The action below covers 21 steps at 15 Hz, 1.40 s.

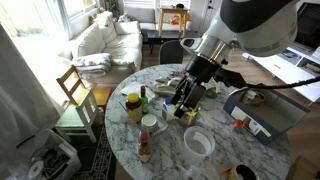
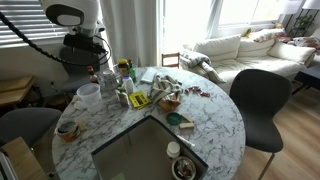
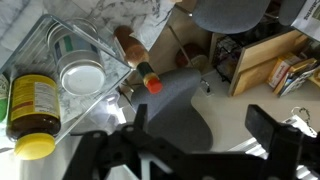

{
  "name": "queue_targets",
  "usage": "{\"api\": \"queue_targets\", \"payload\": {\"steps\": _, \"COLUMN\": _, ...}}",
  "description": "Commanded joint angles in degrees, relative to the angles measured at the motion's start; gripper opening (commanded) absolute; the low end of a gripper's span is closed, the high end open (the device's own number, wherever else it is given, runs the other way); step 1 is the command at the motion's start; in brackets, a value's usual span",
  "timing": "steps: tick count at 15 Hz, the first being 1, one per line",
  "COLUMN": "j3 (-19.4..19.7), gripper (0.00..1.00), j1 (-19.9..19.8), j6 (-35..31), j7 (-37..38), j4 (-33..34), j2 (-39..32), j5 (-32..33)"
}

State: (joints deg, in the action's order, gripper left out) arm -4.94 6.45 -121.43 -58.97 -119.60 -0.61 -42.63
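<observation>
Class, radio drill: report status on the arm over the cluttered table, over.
Open fingers, empty, above the marble table. Nearest thing: red-capped bottle, untouched. Close beside it: yellow-lidded jar, clear tub.

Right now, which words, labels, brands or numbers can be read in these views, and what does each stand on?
No text is legible in any view.
yellow bottle: its label has dark print, too blurred to read.
clear container: its label has green print, too blurred to read.
yellow packet: it has dark markings, too small to read.
</observation>
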Motion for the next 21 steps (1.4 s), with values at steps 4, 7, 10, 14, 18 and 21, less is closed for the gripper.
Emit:
{"api": "queue_targets", "payload": {"steps": 4, "j3": 0.0, "gripper": 1.00, "j1": -0.7, "j6": -0.5, "j7": 14.6, "j4": -1.4, "j2": -0.6, "j5": 10.2}}
{"api": "queue_targets", "payload": {"steps": 7, "j3": 0.3, "gripper": 1.00, "j1": -1.2, "j6": -0.2, "j7": 23.1, "j4": -3.5, "j2": -0.7, "j5": 15.3}}
{"api": "queue_targets", "payload": {"steps": 10, "j3": 0.6, "gripper": 1.00, "j1": -1.8, "j6": -1.4, "j7": 32.0, "j4": -6.3, "j2": -0.1, "j5": 21.2}}
{"api": "queue_targets", "payload": {"steps": 14, "j3": 0.9, "gripper": 1.00, "j1": -2.4, "j6": -2.6, "j7": 38.0, "j4": -9.8, "j2": 0.3, "j5": 24.6}}
{"api": "queue_targets", "payload": {"steps": 18, "j3": 0.9, "gripper": 1.00, "j1": -2.9, "j6": -6.9, "j7": 37.5, "j4": -12.6, "j2": -1.4, "j5": 23.9}}
{"api": "queue_targets", "payload": {"steps": 21, "j3": 1.0, "gripper": 0.84, "j1": -3.2, "j6": -11.8, "j7": 37.8, "j4": -14.9, "j2": -1.7, "j5": 24.7}}
